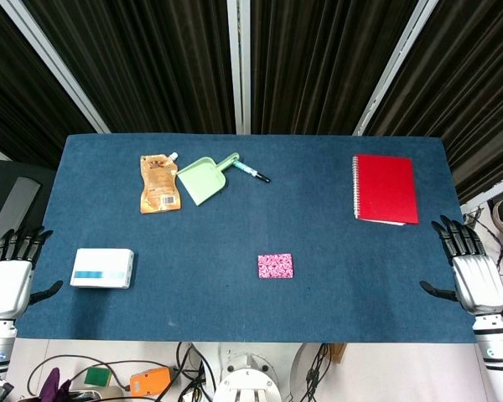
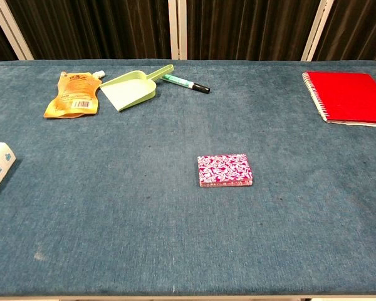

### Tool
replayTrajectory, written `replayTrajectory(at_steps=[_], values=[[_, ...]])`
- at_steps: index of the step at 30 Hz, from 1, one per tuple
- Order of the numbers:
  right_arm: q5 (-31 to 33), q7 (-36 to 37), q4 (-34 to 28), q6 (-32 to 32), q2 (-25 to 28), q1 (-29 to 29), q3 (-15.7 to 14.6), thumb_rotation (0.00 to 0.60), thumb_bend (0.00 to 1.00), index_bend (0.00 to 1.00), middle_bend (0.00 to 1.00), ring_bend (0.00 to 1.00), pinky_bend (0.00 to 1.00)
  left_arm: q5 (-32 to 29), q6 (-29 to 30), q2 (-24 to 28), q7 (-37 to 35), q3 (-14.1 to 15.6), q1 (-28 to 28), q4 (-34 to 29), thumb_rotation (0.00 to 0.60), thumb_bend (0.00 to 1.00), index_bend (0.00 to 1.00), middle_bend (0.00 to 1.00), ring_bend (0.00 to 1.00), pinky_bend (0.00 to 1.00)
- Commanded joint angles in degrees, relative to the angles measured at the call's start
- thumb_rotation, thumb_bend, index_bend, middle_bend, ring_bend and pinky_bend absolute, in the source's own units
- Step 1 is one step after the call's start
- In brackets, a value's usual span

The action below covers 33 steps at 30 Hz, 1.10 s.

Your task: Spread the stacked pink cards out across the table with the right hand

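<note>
The stack of pink patterned cards lies flat on the blue table, a neat rectangular pile near the front middle. My right hand hovers at the table's right edge, palm down, fingers spread, holding nothing, well to the right of the cards. At the left edge my left hand rests the same way, fingers apart and empty. Neither hand shows in the chest view.
A red spiral notebook lies at the back right. At the back left are an orange pouch, a green dustpan and a marker pen. A white and blue box sits front left.
</note>
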Motion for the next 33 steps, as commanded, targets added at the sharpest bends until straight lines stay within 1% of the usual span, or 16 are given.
replayTrajectory(at_steps=[1,3,5,6,8,9,11,13,16,17,20,22,26,28,33], values=[[-0.22,-0.01,-0.82,-1.21,-0.38,0.85,-0.02,0.6,0.0,0.0,0.03,0.0,0.18,-0.13,-0.4,-0.23,0.15,0.0,-0.2,0.12,0.6,0.08,0.14,0.11,0.03,0.0],[-0.35,-1.26,-1.54,-2.42,-0.8,1.79,0.11,0.6,0.0,0.0,0.03,0.03,0.25,-0.1,-0.61,-0.33,0.12,0.04,-0.29,0.15,0.6,0.08,0.14,0.11,0.03,0.0],[-0.21,-4.5,-3.01,-3.71,-1.75,3.17,0.76,0.6,0.0,0.0,0.04,0.12,0.38,0.06,-0.73,-0.6,0.1,0.13,-0.37,0.36,0.6,0.08,0.14,0.11,0.03,0.0],[-0.13,-5.98,-3.75,-4.14,-2.38,3.87,1.24,0.6,0.0,0.0,0.05,0.16,0.43,0.17,-0.74,-0.69,0.09,0.17,-0.4,0.4,0.6,0.08,0.14,0.11,0.03,0.0],[0.41,-9.09,-5.72,-5.71,-4.17,5.74,2.37,0.6,0.0,0.02,0.09,0.35,0.64,0.45,-0.76,-1.02,0.04,0.33,-0.42,0.48,0.6,0.08,0.14,0.11,0.03,0.0],[1.02,-10.55,-6.79,-6.82,-4.83,6.65,2.8,0.6,0.0,0.02,0.1,0.41,0.71,0.59,-0.77,-1.15,0.03,0.42,-0.43,0.51,0.6,0.08,0.14,0.11,0.03,0.0],[3.45,-14.72,-9.88,-10.69,-5.91,9.14,3.67,0.6,0.0,0.04,0.12,0.57,0.9,0.97,-0.71,-1.47,0.13,0.58,-0.47,0.56,0.6,0.08,0.14,0.11,0.03,0.0],[6.98,-19.59,-12.8,-14.63,-7.35,11.9,4.77,0.6,0.03,0.06,0.13,0.66,0.98,1.33,-0.55,-1.71,0.26,0.72,-0.45,0.6,0.6,0.08,0.14,0.11,0.03,0.0],[13.78,-26.66,-15.91,-19.47,-10.39,15.99,6.4,0.6,0.11,0.11,0.15,0.74,1.0,1.71,-0.59,-1.81,0.43,0.89,-0.53,0.61,0.6,0.08,0.14,0.11,0.03,0.0],[16.14,-28.55,-16.6,-20.56,-11.52,17.2,6.88,0.6,0.15,0.14,0.17,0.76,1.0,1.76,-0.63,-1.79,0.54,0.92,-0.55,0.59,0.6,0.08,0.14,0.11,0.03,0.0],[23.92,-34.9,-17.57,-22.66,-15.5,21.1,8.08,0.6,0.23,0.2,0.2,0.8,1.0,1.75,-0.74,-1.8,0.68,0.99,-0.55,0.54,0.6,0.08,0.14,0.11,0.03,0.0],[29.97,-40.35,-17.49,-22.95,-18.19,24.08,8.63,0.6,0.24,0.21,0.21,0.81,1.0,1.63,-0.84,-1.85,0.56,1.02,-0.52,0.62,0.6,0.08,0.14,0.11,0.03,0.0],[39.61,-48.29,-16.72,-21.34,-23.11,29.08,9.25,0.6,0.24,0.24,0.23,0.82,1.0,1.32,-1.23,-2.03,0.33,1.11,-0.51,1.03,0.6,0.08,0.14,0.11,0.03,0.0],[43.11,-51.1,-15.84,-20.2,-25.54,31.38,9.36,0.6,0.25,0.26,0.24,0.82,1.0,1.19,-1.39,-2.24,0.09,1.13,-0.53,1.34,0.6,0.08,0.14,0.11,0.03,0.0],[49.31,-55.82,-13.0,-18.15,-30.14,35.79,9.08,0.6,0.28,0.3,0.27,0.82,1.0,0.7,-2.31,-2.93,-0.47,1.2,-0.74,2.38,0.6,0.08,0.14,0.11,0.03,0.0]])
